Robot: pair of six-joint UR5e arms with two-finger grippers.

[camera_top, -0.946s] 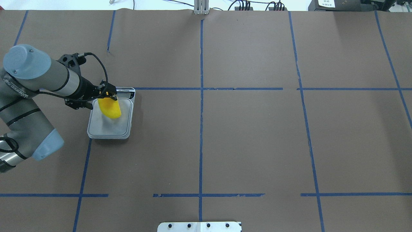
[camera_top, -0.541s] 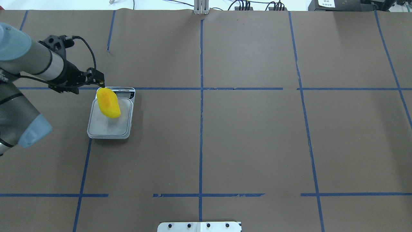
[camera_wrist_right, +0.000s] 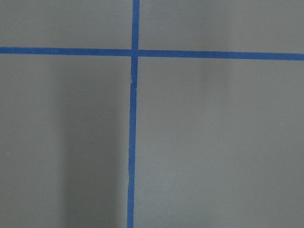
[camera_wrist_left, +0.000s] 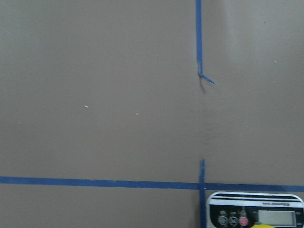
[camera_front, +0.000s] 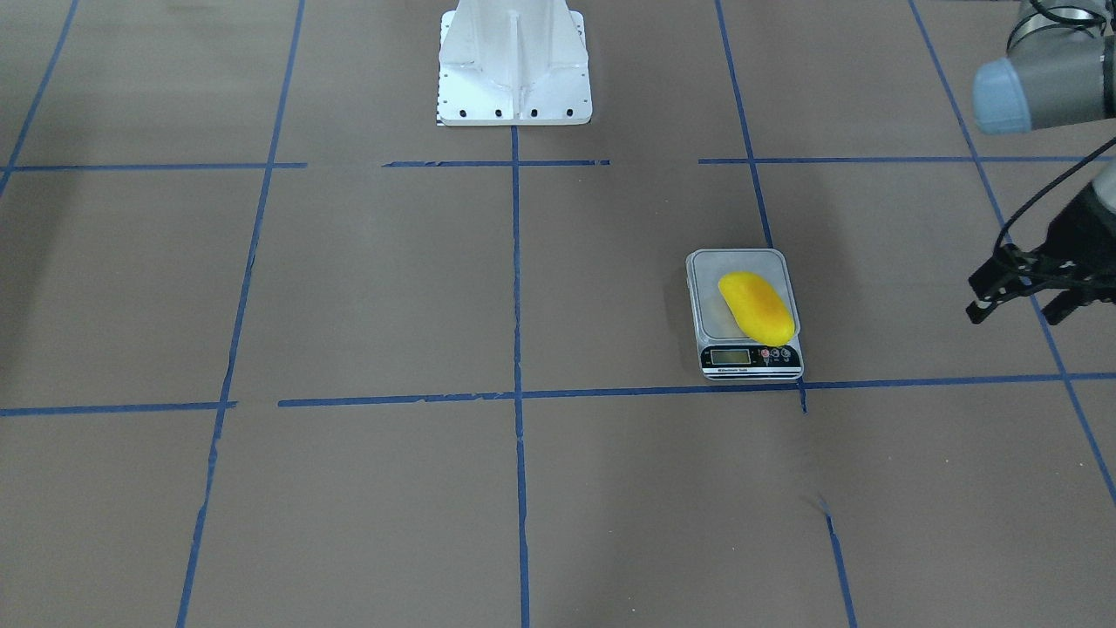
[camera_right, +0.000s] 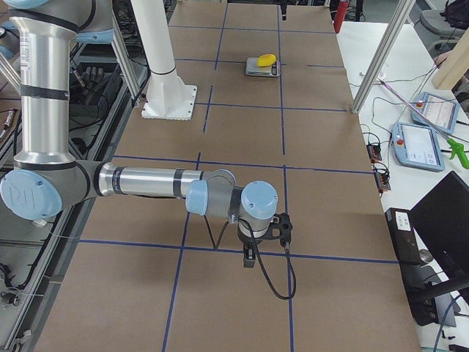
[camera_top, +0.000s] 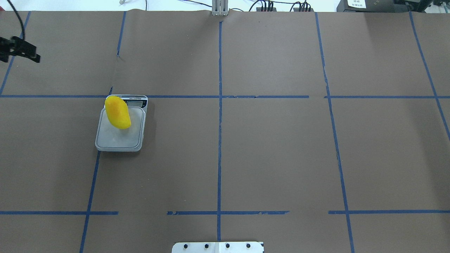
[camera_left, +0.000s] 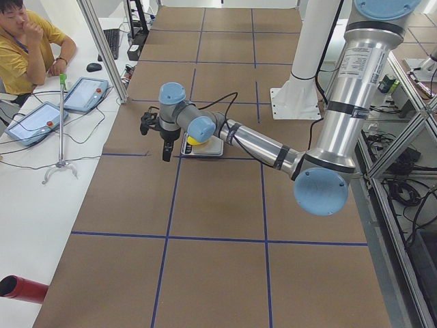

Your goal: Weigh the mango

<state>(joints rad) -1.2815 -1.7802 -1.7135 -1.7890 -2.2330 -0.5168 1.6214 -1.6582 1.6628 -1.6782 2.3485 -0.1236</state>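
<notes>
Lying slantwise on the grey scale (camera_top: 119, 140), the mango (camera_top: 117, 112) is touched by nothing, so its whole weight likely bears on the platform and a reading can settle. One end reaches toward the display (camera_front: 731, 356), whose digits are too small to read. The scale sits toward the bench's left end, about midway between the near and far edges. The left gripper (camera_front: 1020, 305) hangs empty with its fingers spread, well apart from the scale, near the left end. Brown covering (camera_top: 274, 151) crossed by blue tape lines surrounds the scale, giving room to approach. The right gripper (camera_right: 250, 255) hovers near the right end; its claw is parted.
</notes>
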